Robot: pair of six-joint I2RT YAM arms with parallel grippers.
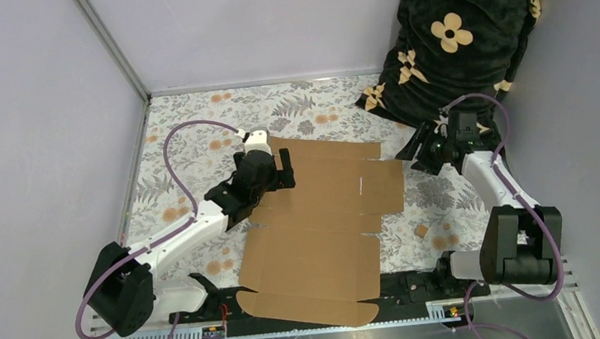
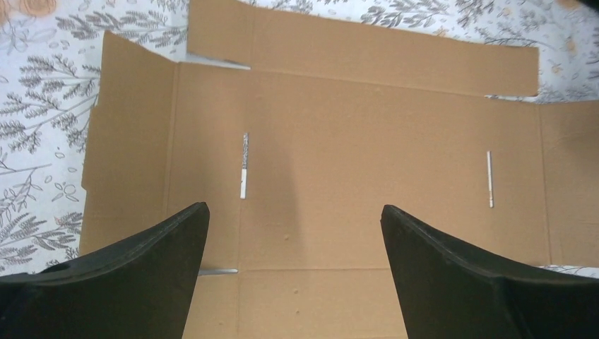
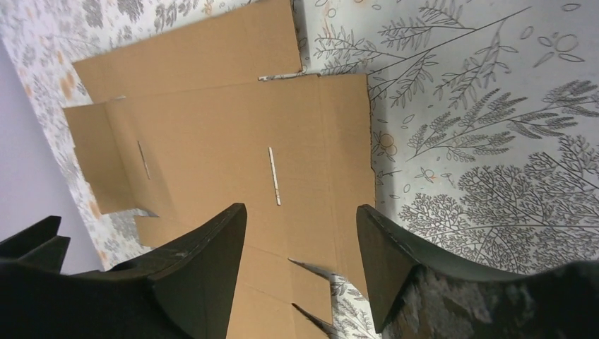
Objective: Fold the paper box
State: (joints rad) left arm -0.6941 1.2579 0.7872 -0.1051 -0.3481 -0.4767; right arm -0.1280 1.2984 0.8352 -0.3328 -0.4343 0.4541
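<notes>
Lying flat and unfolded, the paper box [image 1: 318, 217] is spreading across the floral cloth [image 1: 186, 139] with every panel and flap down, so the folding appears not yet begun.

The left gripper [image 2: 293, 212] is hovering over the sheet with its jaws released wide and nothing between them. One slit [image 2: 244, 166] is sitting just ahead of its left finger and the other slit [image 2: 489, 179] just ahead of its right finger. The main panel is therefore filling the gap between the jaws. A narrow side flap [image 2: 131, 141] is lying outside the left finger, and the long flap [image 2: 367, 49] is lying well ahead of both. This spacing is probably letting the arm press the panel down or reach for a flap.

The right gripper [image 3: 302, 208] is hanging at the sheet's opposite edge, its jaws parted and gripping nothing. The edge panel is running ahead of and between its fingers, and cut tabs are showing beneath the gap. It looks to be lining up on that edge, likely to lift it along its crease.

A dark flowered blanket [image 1: 466, 29] is lying behind the right gripper, apart from the cardboard.
</notes>
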